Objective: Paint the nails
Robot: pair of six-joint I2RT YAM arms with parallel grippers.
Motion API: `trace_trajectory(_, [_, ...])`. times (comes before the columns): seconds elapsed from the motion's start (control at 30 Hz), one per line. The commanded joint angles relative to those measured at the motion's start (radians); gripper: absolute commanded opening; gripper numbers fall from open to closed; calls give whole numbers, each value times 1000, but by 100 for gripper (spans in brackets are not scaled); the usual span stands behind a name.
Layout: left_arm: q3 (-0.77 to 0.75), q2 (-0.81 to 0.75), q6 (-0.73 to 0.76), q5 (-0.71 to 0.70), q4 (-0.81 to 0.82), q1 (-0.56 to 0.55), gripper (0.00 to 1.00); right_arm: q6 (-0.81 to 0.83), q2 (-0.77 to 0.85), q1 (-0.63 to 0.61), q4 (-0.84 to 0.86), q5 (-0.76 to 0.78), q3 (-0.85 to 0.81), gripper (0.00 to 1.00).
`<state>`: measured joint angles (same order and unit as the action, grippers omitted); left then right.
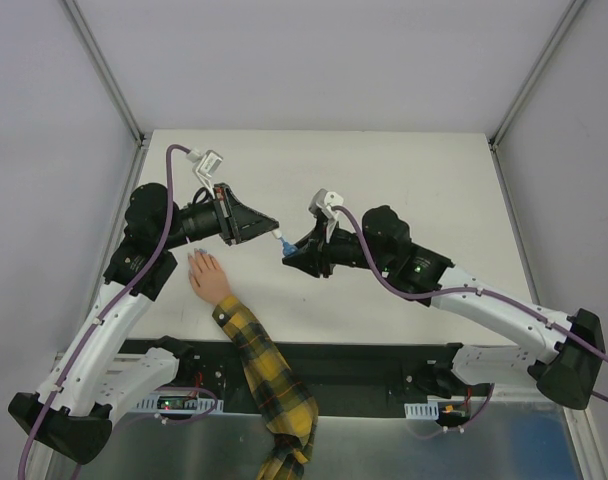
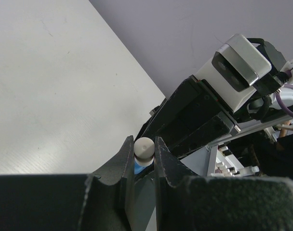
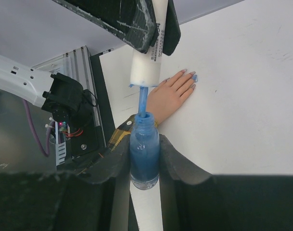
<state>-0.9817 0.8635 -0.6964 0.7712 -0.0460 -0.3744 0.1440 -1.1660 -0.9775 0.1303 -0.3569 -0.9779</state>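
Observation:
A small peach hand (image 1: 206, 275) with a yellow-and-black plaid sleeve (image 1: 264, 370) lies flat on the white table. In the right wrist view the hand (image 3: 173, 94) shows one light blue nail (image 3: 192, 77). My right gripper (image 3: 144, 144) is shut on a blue polish bottle (image 3: 144, 154) and holds it above the table. My left gripper (image 2: 144, 144) is shut on the white brush cap (image 2: 144, 149). The cap (image 3: 146, 62) hangs just above the bottle, with its blue brush stem (image 3: 143, 98) inside the neck. Both grippers meet right of the hand (image 1: 282, 242).
The white table (image 1: 404, 170) is walled by grey panels. A black rail with electronics (image 1: 364, 365) runs along the near edge under the sleeve. The right arm's wrist camera (image 2: 240, 60) is close in front of my left gripper.

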Motion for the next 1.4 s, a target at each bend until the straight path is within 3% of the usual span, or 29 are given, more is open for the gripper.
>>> trace_trajectory(0.0, [14, -11, 8, 42, 43, -12, 0, 9, -9, -6, 72, -1, -67, 0])
trace_trajectory(0.6, [38, -32, 32, -12, 41, -12, 0, -4, 20, -9, 86, 3, -58, 0])
trace_trajectory(1.37, [55, -20, 61, 36, 34, -12, 0, -27, -38, -9, 83, 58, -149, 0])
